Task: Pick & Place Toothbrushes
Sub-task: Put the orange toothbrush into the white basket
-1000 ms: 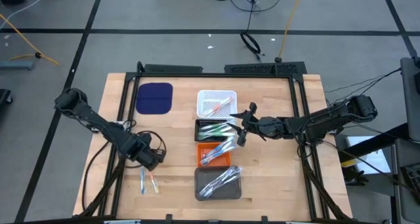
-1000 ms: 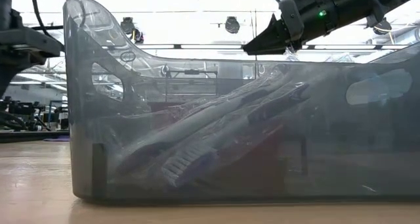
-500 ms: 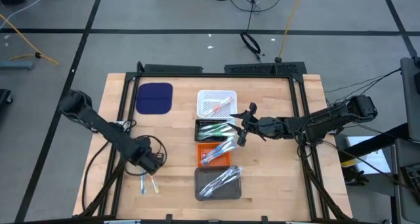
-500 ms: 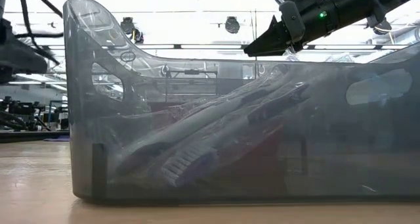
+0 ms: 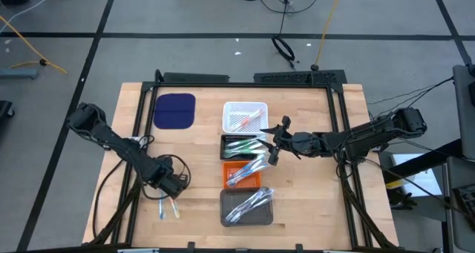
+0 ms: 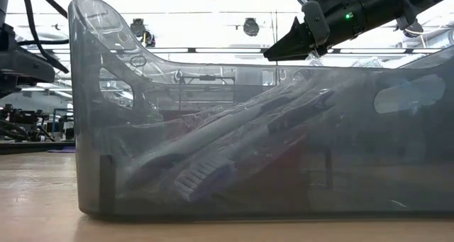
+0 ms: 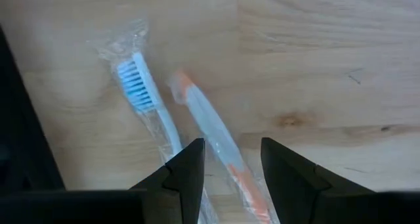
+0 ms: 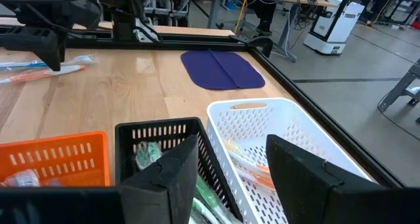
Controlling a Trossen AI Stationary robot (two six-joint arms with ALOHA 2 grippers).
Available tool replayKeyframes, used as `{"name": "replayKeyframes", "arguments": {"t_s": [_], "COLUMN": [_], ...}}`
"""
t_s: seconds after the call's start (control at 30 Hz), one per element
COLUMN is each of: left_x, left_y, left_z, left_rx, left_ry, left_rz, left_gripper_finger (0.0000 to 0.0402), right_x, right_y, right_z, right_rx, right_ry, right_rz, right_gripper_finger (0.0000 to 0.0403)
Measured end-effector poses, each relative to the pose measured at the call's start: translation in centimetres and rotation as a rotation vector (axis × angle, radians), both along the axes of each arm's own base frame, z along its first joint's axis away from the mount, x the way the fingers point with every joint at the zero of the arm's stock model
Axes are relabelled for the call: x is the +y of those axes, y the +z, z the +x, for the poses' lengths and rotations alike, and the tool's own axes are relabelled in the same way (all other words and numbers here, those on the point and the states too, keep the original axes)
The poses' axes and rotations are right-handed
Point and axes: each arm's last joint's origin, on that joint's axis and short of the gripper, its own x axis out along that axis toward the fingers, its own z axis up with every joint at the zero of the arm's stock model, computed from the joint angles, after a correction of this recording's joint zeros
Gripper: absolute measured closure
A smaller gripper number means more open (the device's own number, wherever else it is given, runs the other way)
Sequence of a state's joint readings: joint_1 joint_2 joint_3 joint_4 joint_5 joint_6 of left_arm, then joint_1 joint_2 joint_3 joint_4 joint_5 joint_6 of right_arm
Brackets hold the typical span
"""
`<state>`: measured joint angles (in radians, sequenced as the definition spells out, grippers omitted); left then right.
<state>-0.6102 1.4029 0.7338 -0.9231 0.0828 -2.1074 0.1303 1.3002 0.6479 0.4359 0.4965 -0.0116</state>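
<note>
The left tool [image 7: 231, 159], fingers spread and empty, hovers just above 2 wrapped toothbrushes [image 7: 197, 119] lying side by side on the desk [image 7: 328, 66], their long axes running between its fingers; the right tool [image 5: 272, 143], also spread, waits over the trays, well apart.

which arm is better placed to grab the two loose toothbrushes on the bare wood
Left. The left gripper hangs open right above the blue toothbrush and orange toothbrush; the right gripper is over the trays.
</note>
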Motion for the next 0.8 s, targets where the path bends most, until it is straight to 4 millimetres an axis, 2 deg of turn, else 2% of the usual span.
{"name": "replayKeyframes", "arguments": {"t_s": [0.4, 0.53, 0.7, 0.8], "left_x": [0.4, 0.6, 0.9, 1.1], "left_y": [-1.7, -1.9, -1.9, -1.8], "left_z": [-0.2, -0.2, 0.2, 0.6], "left_rx": [-0.035, -0.034, -0.066, -0.109], "left_ry": [0.032, 0.011, -0.072, -0.102], "left_rz": [-0.031, -0.028, -0.035, -0.014], "left_gripper_finger": [0.0255, 0.0297, 0.0385, 0.0387], "right_x": [0.0, 0.0, 0.0, 0.0], "right_y": [0.0, 0.0, 0.0, 0.0], "right_z": [0.0, 0.0, 0.0, 0.0], "right_rx": [0.0, 0.0, 0.0, 0.0], "right_ry": [0.0, 0.0, 0.0, 0.0], "right_rz": [0.0, 0.0, 0.0, 0.0], "right_gripper_finger": [0.0232, 0.0232, 0.0232, 0.0232]}}
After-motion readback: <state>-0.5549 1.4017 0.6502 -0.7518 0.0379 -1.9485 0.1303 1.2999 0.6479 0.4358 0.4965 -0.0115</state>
